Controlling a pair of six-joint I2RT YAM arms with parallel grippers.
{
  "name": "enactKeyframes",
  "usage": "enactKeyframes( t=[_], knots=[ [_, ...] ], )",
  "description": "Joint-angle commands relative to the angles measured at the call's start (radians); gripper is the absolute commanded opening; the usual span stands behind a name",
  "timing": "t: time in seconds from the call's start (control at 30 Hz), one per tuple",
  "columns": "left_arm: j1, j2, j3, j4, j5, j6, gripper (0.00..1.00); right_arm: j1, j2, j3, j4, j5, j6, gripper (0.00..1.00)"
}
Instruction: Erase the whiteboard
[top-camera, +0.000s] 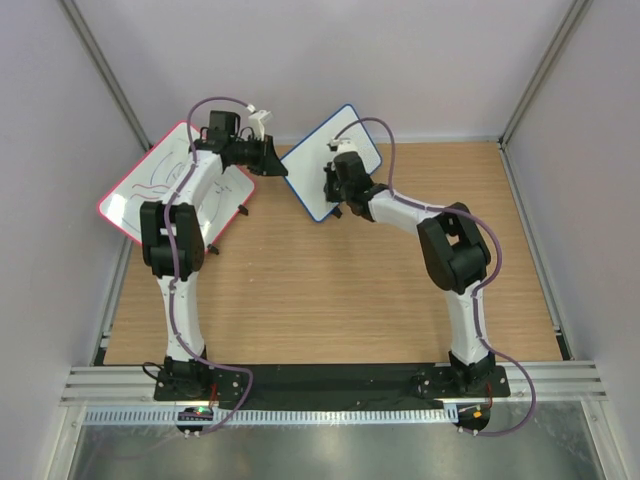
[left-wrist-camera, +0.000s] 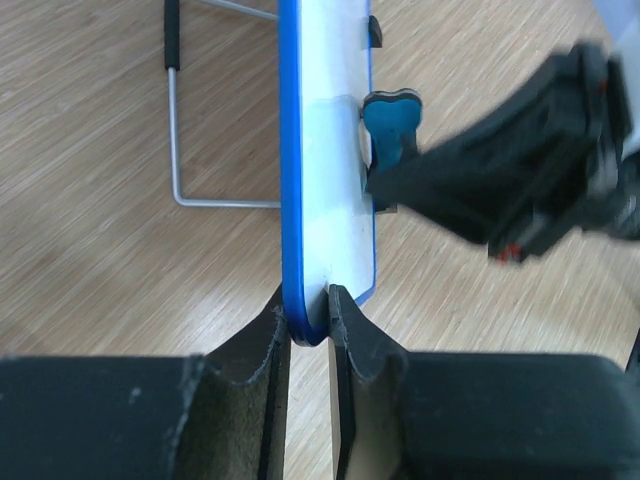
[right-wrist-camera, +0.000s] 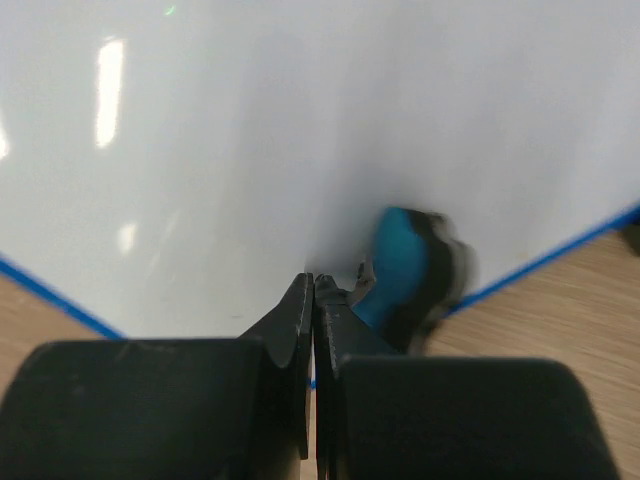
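Toward the far side of the wooden table (top-camera: 330, 290), the blue-framed whiteboard (top-camera: 315, 165) stands tilted up on edge, roughly midway between the two arms and just to the right of a larger red-framed whiteboard (top-camera: 135, 195) that carries dark scribbles. The left gripper (top-camera: 278, 163) reaches in from the left and has the blue board's nearest rounded corner clamped between its two fingers. In the left wrist view the blue rim sits squarely in the narrow gap between the pads (left-wrist-camera: 268, 345), with the board running straight away from the camera. Beyond it on the wood lies a bent wire stand (left-wrist-camera: 175, 130) with a black tip. The right gripper (top-camera: 338, 172) comes in from the other side and sits against the white writing face. Its wrist view shows the jaws drawn together to a thin slit, close to the board's surface and near its lower blue edge. A small blue eraser (right-wrist-camera: 400, 265), blurred there, sits just beside the right-hand finger and against the white face. Whether any part of it is pinched between the fingers cannot be made out. From the left wrist camera, the eraser (left-wrist-camera: 390, 120) rests on its edge against the board's face at the tip of the dark right gripper. The stretch of white surface seen by the right wrist camera shows only light reflections.
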Motion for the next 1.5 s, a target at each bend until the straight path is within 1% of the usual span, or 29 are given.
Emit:
enactKeyframes(
  t=[0.0,0.2,0.27,0.37,0.43,0.47,0.5,0.53,0.57,0.6,0.63,0.67,0.7,0.77,0.83,1.03,1.17,1.33,1.4,1.43,1.47],
  knots=[
    [-0.035,0.041,0.012,-0.026,-0.022,0.089,0.0,0.088,0.01,0.017,0.053,-0.076,0.013,0.01],
    [-0.034,0.038,0.013,-0.029,-0.025,0.095,0.0,0.082,0.034,0.047,0.046,-0.074,0.024,0.01],
    [-0.035,0.035,0.012,-0.031,-0.026,0.096,0.0,0.06,0.027,0.034,0.053,-0.073,0.041,0.01],
    [-0.034,0.036,0.012,-0.034,-0.026,0.099,0.0,0.034,-0.025,-0.017,0.061,-0.061,0.043,0.01],
    [-0.035,0.038,0.013,-0.034,-0.025,0.101,0.0,0.033,-0.07,-0.026,0.008,-0.022,0.008,0.01],
    [-0.035,0.038,0.013,-0.036,-0.026,0.099,0.0,0.028,-0.085,-0.031,-0.005,-0.01,0.006,0.11],
    [-0.035,0.039,0.013,-0.036,-0.026,0.099,0.0,0.023,-0.1,-0.057,-0.016,-0.001,0.013,0.17],
    [-0.034,0.039,0.012,-0.036,-0.026,0.101,0.0,0.013,-0.142,-0.077,-0.01,-0.005,0.051,0.23],
    [-0.035,0.039,0.01,-0.036,-0.026,0.099,0.0,-0.015,-0.162,-0.1,0.009,-0.01,0.088,0.34],
    [-0.035,0.038,0.01,-0.036,-0.026,0.099,0.0,-0.033,-0.182,-0.156,0.024,-0.031,0.122,0.41],
    [-0.035,0.038,0.01,-0.036,-0.025,0.099,0.0,-0.05,-0.2,-0.188,0.039,-0.038,0.157,0.45],
    [-0.035,0.039,0.01,-0.036,-0.025,0.101,0.0,-0.065,-0.232,-0.219,0.075,-0.044,0.235,0.5],
    [-0.035,0.039,0.012,-0.036,-0.023,0.101,0.0,-0.094,-0.245,-0.277,0.089,-0.047,0.265,0.53],
    [-0.034,0.041,0.013,-0.036,-0.02,0.099,0.0,-0.113,-0.255,-0.316,0.121,-0.047,0.325,0.56],
    [-0.035,0.041,0.013,-0.036,-0.019,0.098,0.0,-0.132,-0.242,-0.333,0.133,-0.065,0.354,0.57],
    [-0.035,0.041,0.015,-0.036,-0.016,0.093,0.0,-0.152,-0.161,-0.31,0.204,-0.078,0.452,0.55],
    [-0.037,0.041,0.017,-0.036,-0.016,0.093,0.0,-0.153,-0.113,-0.281,0.234,-0.081,0.483,0.5],
    [-0.037,0.039,0.014,-0.036,-0.013,0.095,0.0,-0.156,-0.071,-0.247,0.228,-0.058,0.498,0.48],
    [-0.037,0.038,0.015,-0.036,-0.013,0.093,0.0,-0.159,-0.062,-0.236,0.228,-0.054,0.492,0.4],
    [-0.037,0.038,0.015,-0.036,-0.013,0.095,0.0,-0.162,-0.052,-0.233,0.227,-0.053,0.492,0.37],
    [-0.037,0.038,0.017,-0.036,-0.011,0.093,0.0,-0.162,-0.048,-0.23,0.225,-0.051,0.491,0.38]
  ],
)
